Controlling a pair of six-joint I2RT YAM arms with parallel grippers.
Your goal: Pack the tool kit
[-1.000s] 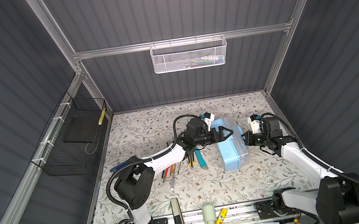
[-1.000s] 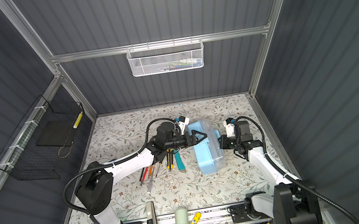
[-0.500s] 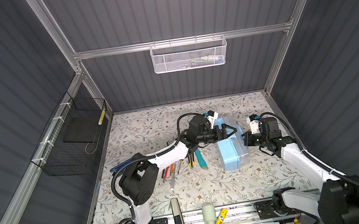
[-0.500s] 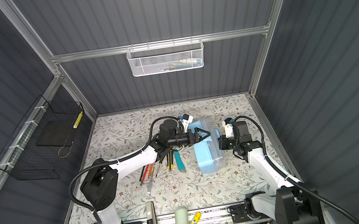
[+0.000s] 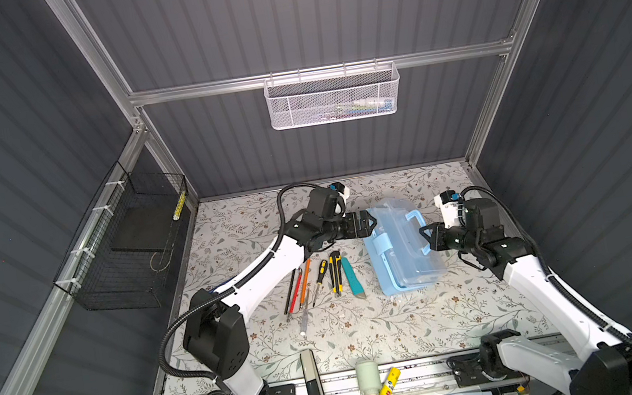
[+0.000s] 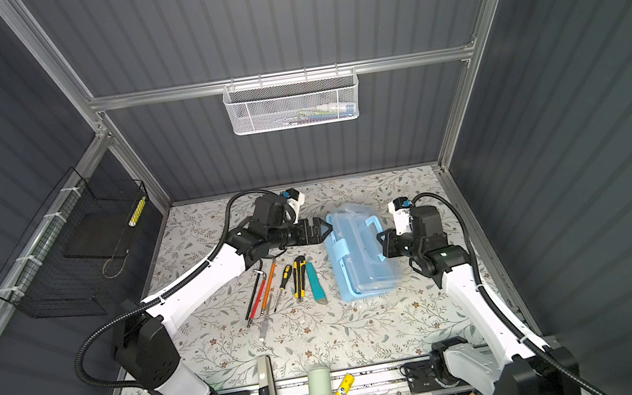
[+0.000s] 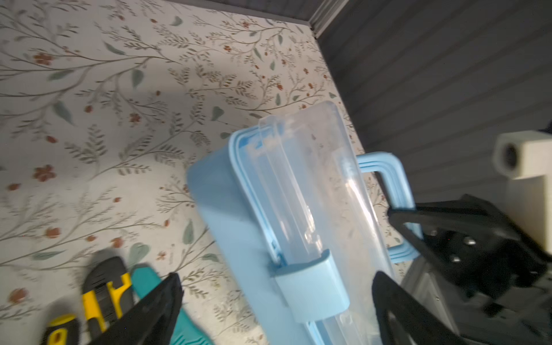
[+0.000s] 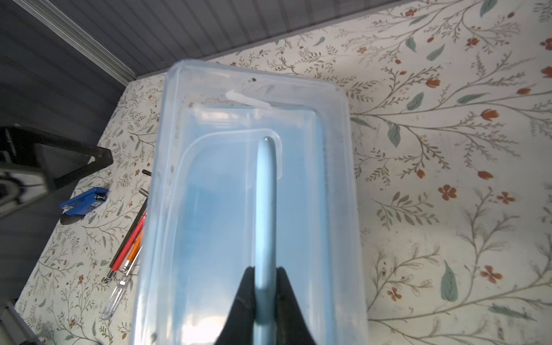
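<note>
- The tool kit [image 5: 403, 249], a light-blue box with a clear lid [image 7: 313, 179], stands on the flowered surface [image 5: 366, 326] directly between the two end effectors.
- The right end effector [image 8: 265, 277] is closed almost fully, pinching the arched handle [image 8: 265, 194] on top of the lid.
- The left end effector [image 7: 276, 280] has its jaws spread to their widest and holds nothing. The latch [image 7: 310, 283] lies just ahead of it, framed between the jaws, with no contact visible.
- The loose tools [image 5: 319, 278] lie in a row on the surface beside the left end effector, on the side away from the box. Seen through the lid, the box appears empty.
- Handling, judged: a thin-walled, hollow box of this kind should be light and fairly stiff, though the lid may flex. Its smooth walls are likely slippery and too broad for a secure pinch.
- Hold points, judged: the narrow handle suits a pinch and steadies the box. The latch tab is the part to pull to free the lid, and an unsteadied box would probably slide.
- Whether the base sits flat or is tipped slightly cannot be told from these views.
</note>
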